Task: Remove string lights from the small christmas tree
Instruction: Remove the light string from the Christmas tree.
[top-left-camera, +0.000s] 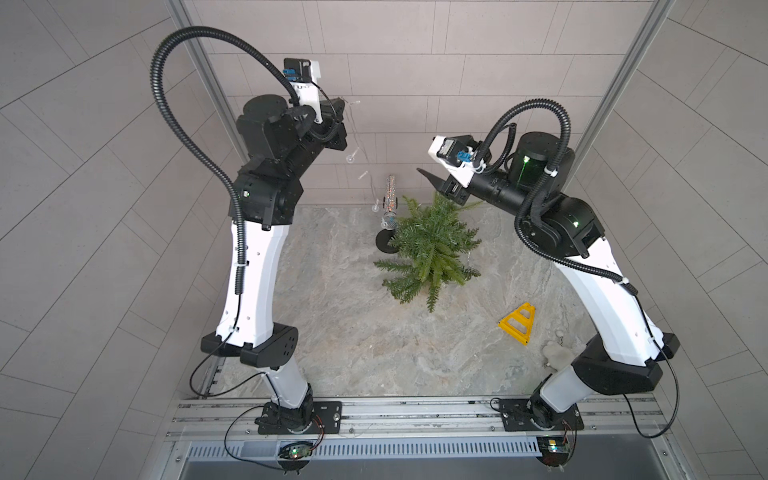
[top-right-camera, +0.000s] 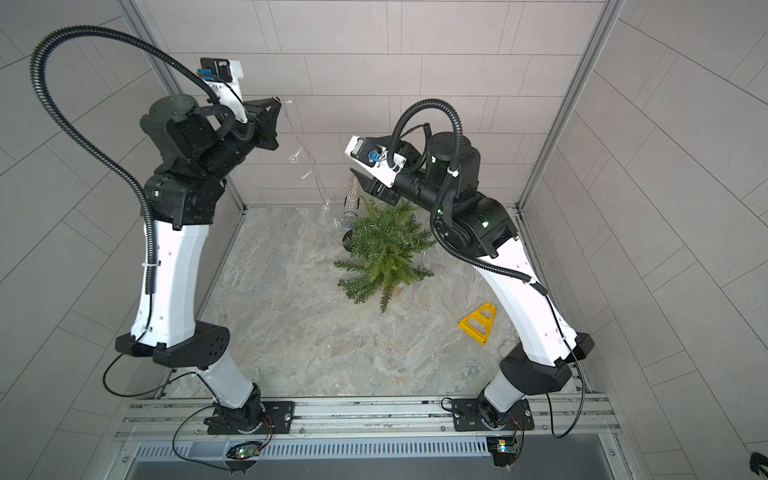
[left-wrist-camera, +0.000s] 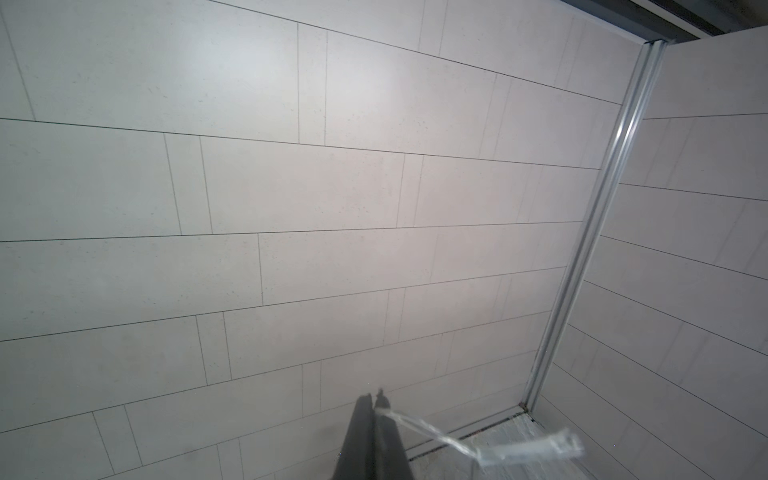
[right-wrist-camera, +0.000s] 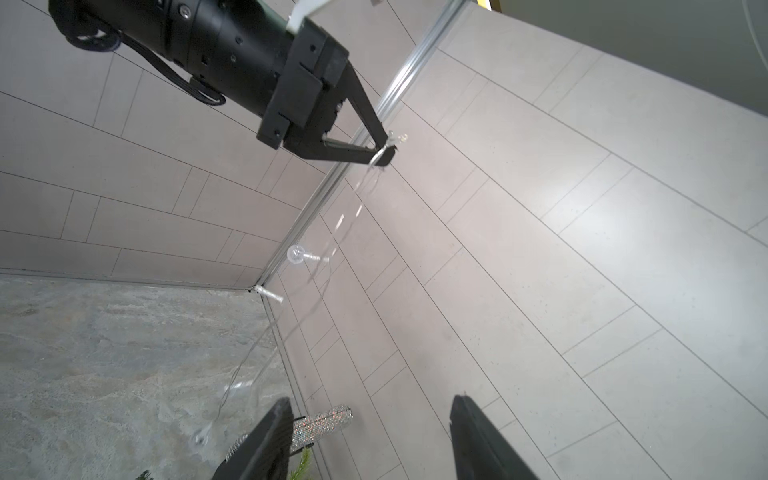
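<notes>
The small christmas tree (top-left-camera: 430, 249) (top-right-camera: 384, 253) stands green at the back middle of the marble table. The string lights (top-left-camera: 351, 158) (top-right-camera: 294, 158), a thin pale wire with clear bulbs, hang in the air from high on the left down toward the tree. My left gripper (top-left-camera: 345, 102) (top-right-camera: 277, 102) (left-wrist-camera: 376, 405) (right-wrist-camera: 384, 151) is raised near the back wall and shut on the wire's upper end (left-wrist-camera: 415, 424). My right gripper (top-left-camera: 432, 180) (top-right-camera: 357, 174) (right-wrist-camera: 372, 401) hovers just above the tree's far side, open, with nothing between its fingers. The wire (right-wrist-camera: 296, 253) passes to one side of it.
A glittery microphone (top-left-camera: 390, 199) (top-right-camera: 353, 195) (right-wrist-camera: 324, 419) on a black stand is just at the back left of the tree. A yellow plastic frame (top-left-camera: 518, 323) (top-right-camera: 478, 318) lies at the front right. Tiled walls close in the back and both sides.
</notes>
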